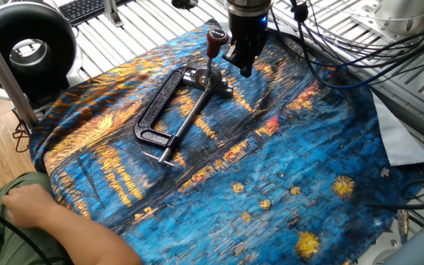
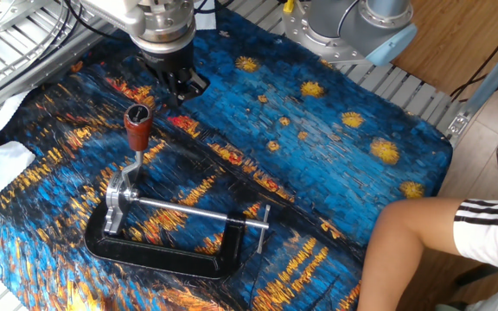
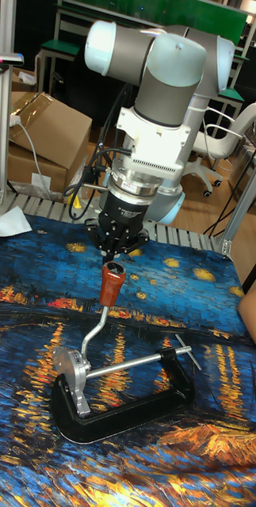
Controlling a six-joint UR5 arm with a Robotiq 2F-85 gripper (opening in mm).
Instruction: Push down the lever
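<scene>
Underneath, a starry painted cloth (image 2: 335,164) drapes the table; gripper (image 3: 116,252) pressed together beside the lever's knob.

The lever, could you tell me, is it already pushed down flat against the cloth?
No, the lever stands raised at a slant, its knob well above the cloth, just beside the gripper.

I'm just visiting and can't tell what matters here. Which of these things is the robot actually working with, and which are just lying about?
Part of the job:
- the lever with its reddish-brown knob, standing raised
- the black clamp it is joined to
- the gripper, just beside the knob

Just lying about:
- the painted cloth
- the cardboard boxes
- the round black lamp
</scene>
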